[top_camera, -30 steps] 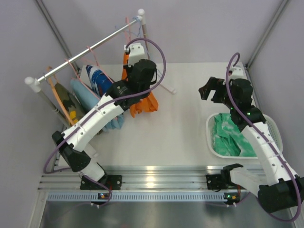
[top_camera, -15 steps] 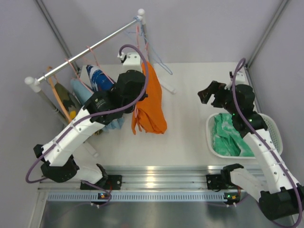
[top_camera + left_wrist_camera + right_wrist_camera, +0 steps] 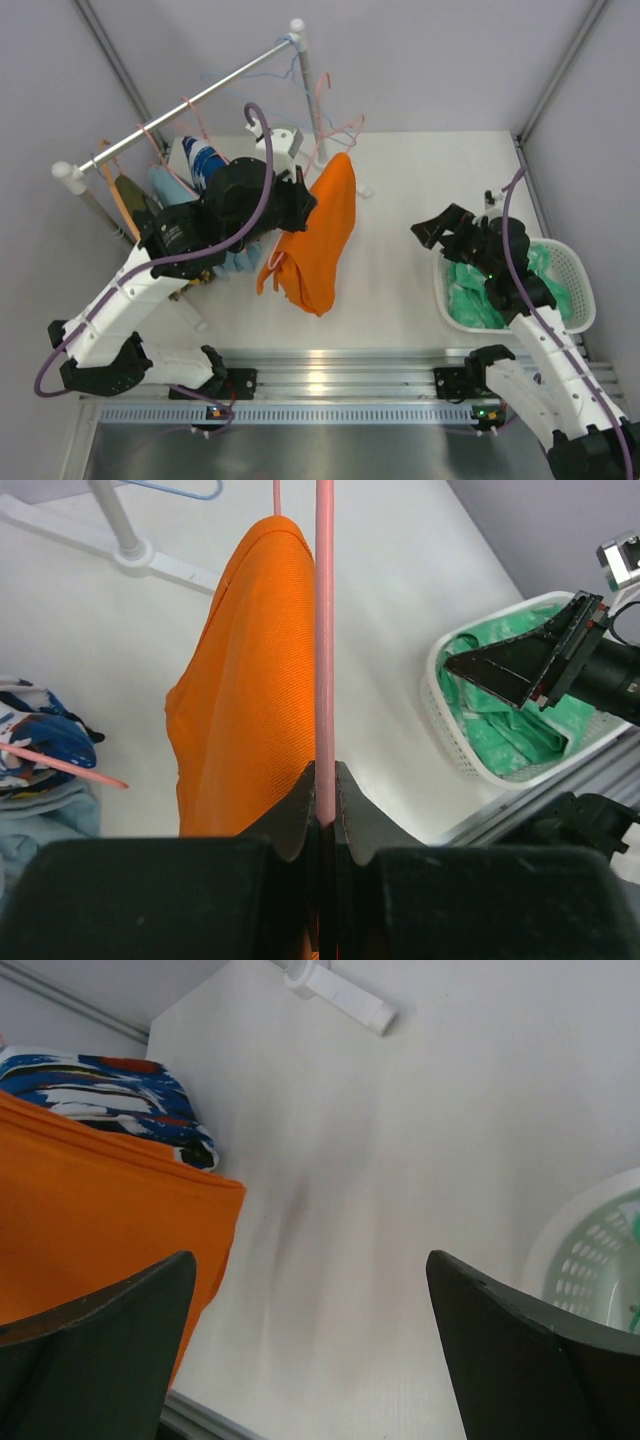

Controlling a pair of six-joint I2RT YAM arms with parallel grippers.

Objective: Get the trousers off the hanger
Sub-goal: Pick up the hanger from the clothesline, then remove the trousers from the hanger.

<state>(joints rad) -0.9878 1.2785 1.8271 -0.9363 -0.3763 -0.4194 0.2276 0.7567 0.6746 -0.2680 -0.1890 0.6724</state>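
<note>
The left pincer [image 3: 320, 785] clamps the pink hanger [image 3: 323, 630], orange trousers [image 3: 250, 680] draped over it above the table [image 3: 400, 300]. The right pincer [image 3: 308, 1260] gapes wide nearby — a shallow bite could twist the hanger, or the cloth might slide off early.

**A robotics lab's enclosed test cell**

The setting was a robot laboratory workstation, not a lived-in room. Two white jointed machines, the left arm [image 3: 130, 290] and the right arm [image 3: 545, 335], stood bolted to a ridged aluminium rail [image 3: 330, 375] along the near edge of a white tabletop [image 3: 400, 260], and purple cables [image 3: 505, 210] looped off their joints. Plain grey walls [image 3: 450, 60] and slanting metal struts [image 3: 563, 65] boxed the tabletop in on three sides. The only domestic touches were scaled down: a little clothes rail [image 3: 215, 83] on white posts, small trousers [image 3: 320, 240], a pink hanger [image 3: 324, 630] and a white plastic basket [image 3: 578, 262].
</note>
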